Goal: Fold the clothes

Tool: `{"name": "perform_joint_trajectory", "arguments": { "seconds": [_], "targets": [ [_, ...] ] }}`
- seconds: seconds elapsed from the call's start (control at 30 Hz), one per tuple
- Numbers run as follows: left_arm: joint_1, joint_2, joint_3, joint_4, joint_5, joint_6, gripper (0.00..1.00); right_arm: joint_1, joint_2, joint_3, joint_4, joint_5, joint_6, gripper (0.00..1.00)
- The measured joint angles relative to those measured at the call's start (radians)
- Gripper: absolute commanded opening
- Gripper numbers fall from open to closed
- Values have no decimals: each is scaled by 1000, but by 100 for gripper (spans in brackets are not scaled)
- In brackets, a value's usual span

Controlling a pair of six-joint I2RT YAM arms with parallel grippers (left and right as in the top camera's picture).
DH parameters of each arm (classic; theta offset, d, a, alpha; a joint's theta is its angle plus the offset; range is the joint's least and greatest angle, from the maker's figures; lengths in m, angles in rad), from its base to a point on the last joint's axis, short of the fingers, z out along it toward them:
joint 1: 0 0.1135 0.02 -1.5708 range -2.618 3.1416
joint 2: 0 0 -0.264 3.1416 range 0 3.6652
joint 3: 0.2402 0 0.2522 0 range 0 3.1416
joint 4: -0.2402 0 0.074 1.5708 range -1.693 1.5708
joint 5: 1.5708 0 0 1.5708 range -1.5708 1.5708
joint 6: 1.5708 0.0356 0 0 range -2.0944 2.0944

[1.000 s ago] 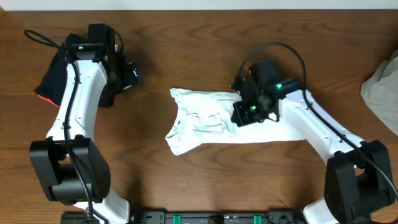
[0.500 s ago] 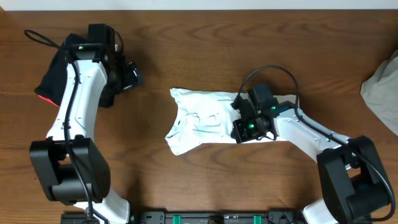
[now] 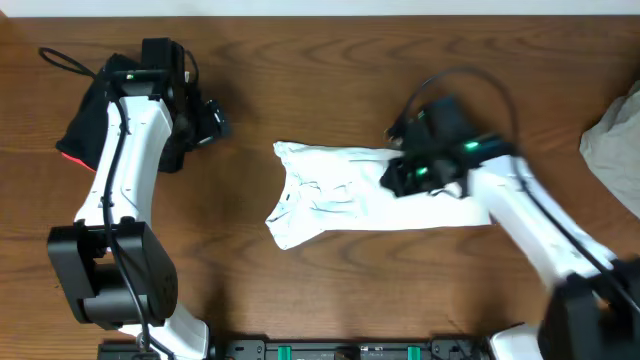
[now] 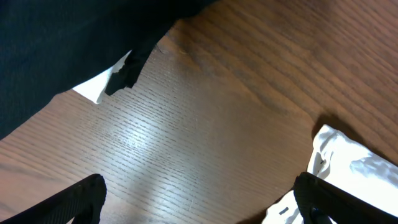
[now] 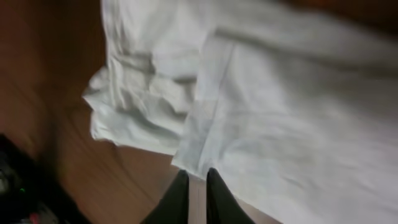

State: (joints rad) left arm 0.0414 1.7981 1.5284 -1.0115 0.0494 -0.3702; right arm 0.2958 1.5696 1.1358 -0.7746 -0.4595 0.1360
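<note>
The clothes, a white T-shirt, lie folded into a long band across the middle of the table, rumpled at the left end. My right gripper hovers over the band's upper middle, blurred by motion. In the right wrist view its fingertips stand almost together with only a thin slit between them. They sit just off a folded edge of the shirt, with nothing caught in them. My left gripper hangs wide open at the far left. In its wrist view it shows bare wood between the fingers and a shirt corner.
A black garment with a red-orange edge lies under the left arm at the back left, dark in the left wrist view. A grey-white cloth sits at the table's right edge.
The right arm has swung up and to the right off the shirt's middle. Its jaws have parted by a slit. The shirt lies as before, and the left arm has not moved.
</note>
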Motion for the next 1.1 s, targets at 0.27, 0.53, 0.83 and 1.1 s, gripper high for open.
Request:
{"name": "perform_joint_trajectory", "arguments": {
  "seconds": [0.27,0.53,0.83,1.1],
  "targets": [
    [0,0,0,0,0,0,98,-246,-145,48,-222,101,-97,61],
    [0,0,0,0,0,0,98,-433,-134,26,-273,204,-193,54],
    [0,0,0,0,0,0,98,-493,-36,-72,-69,233,-235,60],
    [0,0,0,0,0,0,98,-494,92,-138,86,236,-270,59]
  ]
}}
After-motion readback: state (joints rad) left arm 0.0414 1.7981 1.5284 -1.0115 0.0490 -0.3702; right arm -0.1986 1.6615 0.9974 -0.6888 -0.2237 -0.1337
